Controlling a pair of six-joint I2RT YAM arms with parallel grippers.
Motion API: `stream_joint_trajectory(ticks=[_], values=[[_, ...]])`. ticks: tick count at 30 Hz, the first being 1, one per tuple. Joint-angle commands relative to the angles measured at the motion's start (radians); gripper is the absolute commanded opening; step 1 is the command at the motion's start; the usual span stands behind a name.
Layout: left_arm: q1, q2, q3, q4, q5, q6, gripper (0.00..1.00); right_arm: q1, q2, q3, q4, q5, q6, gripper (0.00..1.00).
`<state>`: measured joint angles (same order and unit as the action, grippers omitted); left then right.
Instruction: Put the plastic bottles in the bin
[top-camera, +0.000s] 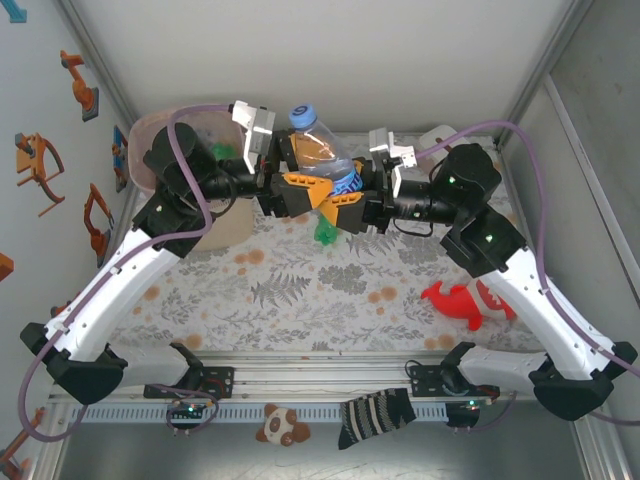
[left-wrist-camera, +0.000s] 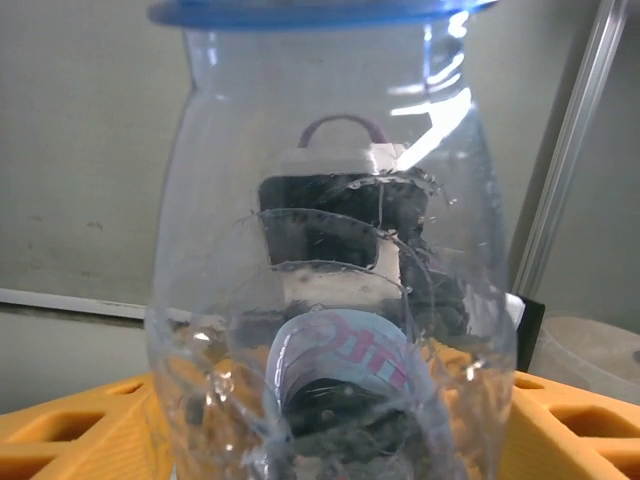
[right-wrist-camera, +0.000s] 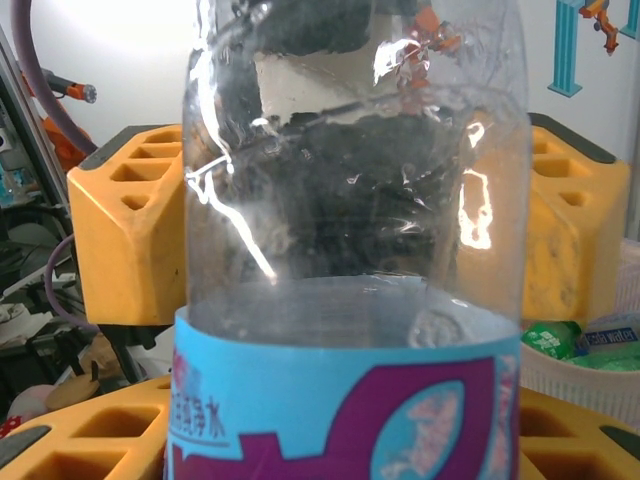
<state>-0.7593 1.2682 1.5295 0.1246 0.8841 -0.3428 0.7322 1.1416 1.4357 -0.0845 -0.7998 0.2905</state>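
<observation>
A clear plastic bottle (top-camera: 322, 150) with a blue cap and a blue-and-purple label hangs tilted above the middle of the table, cap toward the back. My left gripper (top-camera: 305, 185) has its orange fingers (right-wrist-camera: 130, 225) closing around the bottle's clear upper body (left-wrist-camera: 330, 250). My right gripper (top-camera: 350, 195) is shut on the labelled lower part (right-wrist-camera: 340, 400). The bin (top-camera: 150, 130), cream with a pink liner, stands at the far left behind the left arm and holds green bottles (top-camera: 222, 150). A small green toy (top-camera: 326, 232) lies on the table under the grippers.
A red toy figure (top-camera: 462, 300) lies on the floral cloth near the right arm. A white box (top-camera: 437, 135) sits at the back right. A striped sock (top-camera: 375, 415) and a small plush (top-camera: 282, 425) lie at the front rail. Walls close in on both sides.
</observation>
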Motion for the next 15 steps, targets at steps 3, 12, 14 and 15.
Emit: stream_joint_trajectory(ticks=[3, 12, 14, 15], values=[[-0.009, -0.002, 0.020, 0.056, 0.025, 0.016, 0.61, 0.015, -0.010, 0.021, 0.040, -0.001, -0.008, 0.53], [-0.010, -0.008, 0.033, 0.025, 0.029, 0.032, 0.54, 0.018, -0.022, 0.010, 0.023, 0.017, -0.016, 0.63], [-0.010, -0.012, 0.042, -0.006, 0.019, 0.046, 0.53, 0.019, -0.034, 0.002, 0.013, 0.034, -0.019, 0.70], [-0.009, -0.016, 0.047, -0.025, 0.010, 0.057, 0.53, 0.019, -0.040, -0.004, 0.013, 0.039, -0.019, 0.73]])
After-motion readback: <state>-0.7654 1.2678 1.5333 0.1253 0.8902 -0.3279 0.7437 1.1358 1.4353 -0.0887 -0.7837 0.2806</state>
